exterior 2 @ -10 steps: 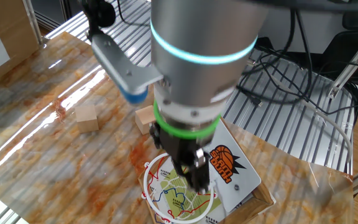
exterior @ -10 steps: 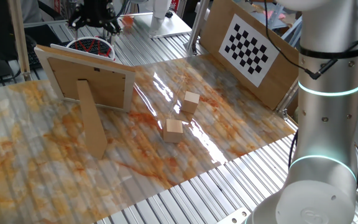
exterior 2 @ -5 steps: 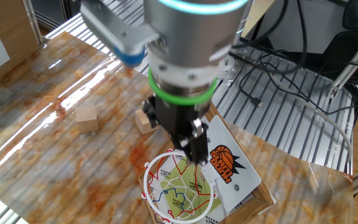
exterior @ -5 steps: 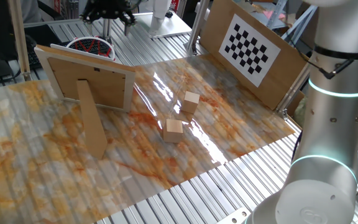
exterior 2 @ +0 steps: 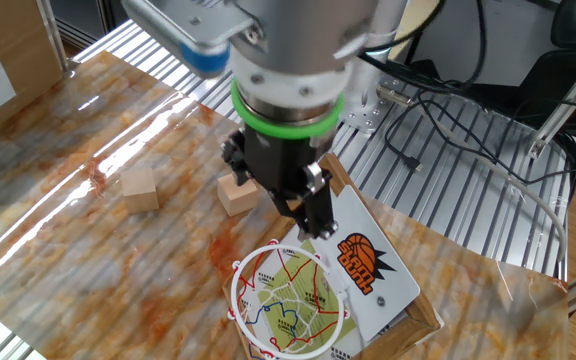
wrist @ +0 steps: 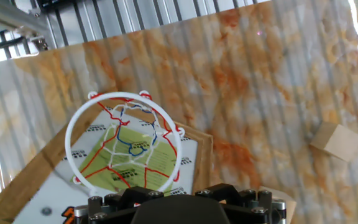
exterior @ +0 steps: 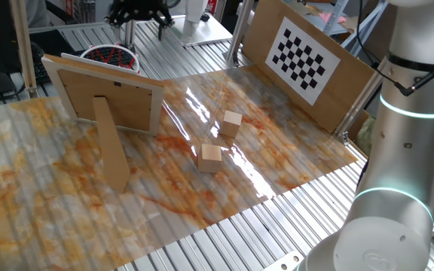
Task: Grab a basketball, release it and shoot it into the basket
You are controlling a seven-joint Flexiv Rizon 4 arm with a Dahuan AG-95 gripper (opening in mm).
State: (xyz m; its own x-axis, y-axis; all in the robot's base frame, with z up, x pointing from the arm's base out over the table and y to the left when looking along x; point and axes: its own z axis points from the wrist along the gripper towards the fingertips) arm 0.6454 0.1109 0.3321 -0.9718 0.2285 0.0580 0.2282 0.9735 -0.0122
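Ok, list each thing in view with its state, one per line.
Basket: level rim, nothing in the net.
Gripper: above the basket's edge, holding nothing visible; open.
Basketball: not in view.
Near cube: flat on the table, untouched.
Far cube: flat on the table, apart from the near cube.
Backboard: standing, propped from behind.

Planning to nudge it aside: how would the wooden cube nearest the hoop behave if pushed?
The cube looks like solid wood, so probably stiff and light. Its flat faces suggest sliding, not rolling. The glossy table cover may let it slip easily.
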